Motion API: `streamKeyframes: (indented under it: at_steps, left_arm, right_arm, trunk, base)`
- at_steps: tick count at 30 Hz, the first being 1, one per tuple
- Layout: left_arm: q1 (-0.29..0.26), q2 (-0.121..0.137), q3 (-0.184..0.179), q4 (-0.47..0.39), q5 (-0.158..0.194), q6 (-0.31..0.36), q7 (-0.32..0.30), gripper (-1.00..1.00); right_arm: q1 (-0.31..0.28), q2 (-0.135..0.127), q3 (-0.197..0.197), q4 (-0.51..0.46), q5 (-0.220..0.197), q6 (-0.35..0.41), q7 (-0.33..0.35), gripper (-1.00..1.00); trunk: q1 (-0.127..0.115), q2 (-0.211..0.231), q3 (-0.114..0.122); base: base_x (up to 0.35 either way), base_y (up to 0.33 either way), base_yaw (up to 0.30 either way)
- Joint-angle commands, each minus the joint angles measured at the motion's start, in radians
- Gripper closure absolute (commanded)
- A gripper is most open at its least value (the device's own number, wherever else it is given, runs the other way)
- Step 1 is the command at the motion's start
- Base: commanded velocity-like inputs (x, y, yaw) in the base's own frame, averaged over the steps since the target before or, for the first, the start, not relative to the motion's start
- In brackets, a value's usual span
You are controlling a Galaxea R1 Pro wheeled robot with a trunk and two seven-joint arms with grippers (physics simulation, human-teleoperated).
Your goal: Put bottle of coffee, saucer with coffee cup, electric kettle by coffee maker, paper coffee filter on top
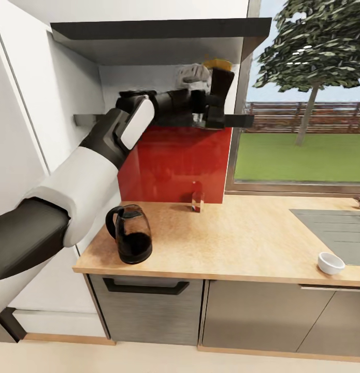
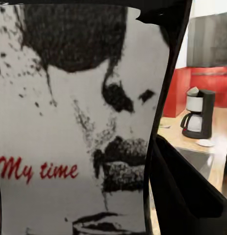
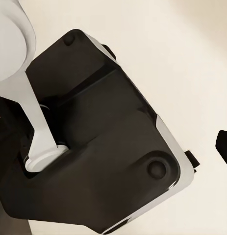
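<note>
Filling the left wrist view, the bottle of coffee [image 2: 79, 127] sits clamped in the left gripper [image 1: 217, 98] at the kitchen shelf [image 1: 236, 120]; the coffee maker [image 2: 197, 113] appears beyond. Right gripper's finger state cannot be told.

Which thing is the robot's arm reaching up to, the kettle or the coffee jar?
The bottle of coffee on the kitchen shelf. The left gripper is around it; the electric kettle sits below.

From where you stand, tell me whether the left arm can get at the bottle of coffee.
Probably yes: the left gripper is already up at the kitchen shelf, fingers around the bottle of coffee, nothing between them.
</note>
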Motion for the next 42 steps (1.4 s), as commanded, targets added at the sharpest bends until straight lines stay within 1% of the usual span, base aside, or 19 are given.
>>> streamKeyframes:
  at_steps: [1,5,11,13,16,17,18,20,21,22,23,25,29,31,32,33,35,38,42]
  left_arm:
    - [0.029,0.000,0.002,-0.026,0.001,0.004,-0.048,1.00]
    - [0.127,0.000,0.004,-0.154,0.001,0.004,-0.128,1.00]
    - [0.283,0.000,0.005,-0.400,0.001,0.079,-0.155,1.00]
    - [0.452,0.000,0.006,-0.592,-0.001,0.130,-0.162,1.00]
    - [0.629,0.064,0.005,-0.717,-0.002,0.139,-0.201,1.00]
    - [0.687,0.086,0.005,-0.746,-0.002,0.138,-0.230,1.00]
    - [0.786,0.131,0.005,-0.778,-0.003,0.119,-0.290,1.00]
    - [0.899,0.190,-0.031,-0.790,-0.004,0.038,-0.325,1.00]
    - [0.920,0.206,-0.046,-0.791,-0.004,0.019,-0.328,1.00]
    - [0.955,0.243,-0.081,-0.793,-0.004,-0.024,-0.333,1.00]
    - [0.968,0.267,-0.104,-0.793,-0.004,-0.051,-0.335,1.00]
    - [0.999,0.348,-0.183,-0.795,-0.003,-0.147,-0.338,1.00]
    - [1.054,0.429,-0.279,-0.792,-0.002,-0.287,-0.338,1.00]
    - [1.085,0.448,-0.297,-0.791,-0.001,-0.334,-0.338,1.00]
    - [1.125,0.479,-0.312,-0.789,0.001,-0.392,-0.337,1.00]
    - [1.148,0.515,-0.321,-0.783,0.003,-0.430,-0.337,1.00]
    - [1.157,0.532,-0.325,-0.777,0.004,-0.447,-0.337,1.00]
    - [1.169,0.555,-0.330,-0.762,0.006,-0.468,-0.337,1.00]
    - [1.172,0.560,-0.333,-0.756,0.006,-0.472,-0.333,1.00]
  right_arm:
    - [-0.001,-0.001,0.006,0.000,-0.005,-0.004,-0.001,-1.00]
    - [-0.001,-0.001,0.006,-0.001,-0.005,-0.004,-0.001,-1.00]
    - [-0.001,-0.002,0.006,-0.001,-0.005,-0.004,-0.001,-1.00]
    - [-0.001,-0.006,0.004,-0.001,-0.006,-0.004,-0.001,-1.00]
    - [-0.001,-0.020,0.004,0.000,-0.037,-0.004,0.001,-1.00]
    - [-0.001,-0.027,0.004,0.000,-0.065,-0.004,0.002,-1.00]
    - [-0.001,-0.039,0.004,0.000,-0.127,-0.004,0.003,-1.00]
    - [-0.001,-0.048,0.004,0.000,-0.162,-0.005,0.004,-1.00]
    - [-0.001,-0.049,0.004,0.000,-0.166,-0.005,0.004,-1.00]
    - [-0.001,-0.051,0.004,0.000,-0.171,-0.005,0.003,-1.00]
    - [-0.001,-0.052,0.004,0.000,-0.173,-0.005,0.003,-1.00]
    - [-0.001,-0.053,0.004,0.000,-0.177,-0.005,0.003,-1.00]
    - [-0.001,-0.058,0.004,0.001,-0.181,-0.006,0.002,-1.00]
    - [-0.001,-0.061,0.003,0.001,-0.182,-0.006,0.002,-1.00]
    - [-0.001,-0.066,0.000,0.002,-0.182,-0.006,0.002,-1.00]
    - [-0.001,-0.069,-0.032,0.002,-0.183,-0.005,0.003,-1.00]
    - [-0.001,-0.070,-0.069,0.004,-0.183,-0.005,0.007,-1.00]
    - [-0.001,-0.073,-0.164,0.024,-0.182,-0.003,0.064,-1.00]
    - [-0.001,-0.073,-0.194,0.042,-0.182,-0.003,0.109,-1.00]
  trunk:
    - [0.000,-0.001,-0.001]
    - [0.000,-0.001,-0.001]
    - [0.000,-0.001,-0.001]
    - [0.000,-0.001,-0.001]
    - [0.000,-0.001,-0.001]
    - [0.000,-0.001,-0.001]
    - [0.000,-0.001,-0.001]
    - [0.000,-0.001,-0.001]
    - [0.000,-0.001,-0.001]
    - [0.000,-0.001,-0.001]
    - [0.000,-0.001,-0.001]
    - [0.000,-0.001,-0.001]
    - [0.000,-0.001,-0.001]
    - [0.000,-0.001,-0.001]
    - [0.000,-0.001,-0.001]
    - [0.000,-0.001,-0.001]
    - [0.000,-0.001,-0.001]
    - [0.000,-0.001,-0.001]
    - [0.000,-0.001,-0.001]
  base:
    - [0.000,0.000,0.000]
    - [0.000,0.000,0.000]
    - [0.000,0.000,0.000]
    - [0.000,0.000,0.000]
    - [0.000,0.000,0.000]
    - [0.000,0.000,0.000]
    - [0.000,0.000,0.000]
    - [0.000,0.000,0.000]
    - [0.000,0.000,0.000]
    - [0.000,0.000,0.000]
    - [0.000,0.000,0.000]
    - [0.000,0.000,0.000]
    - [0.000,0.000,0.000]
    - [0.000,0.000,0.000]
    - [0.000,0.000,0.000]
    - [0.000,0.000,0.000]
    - [0.000,0.000,0.000]
    - [0.000,0.000,0.000]
    - [0.000,0.000,0.000]
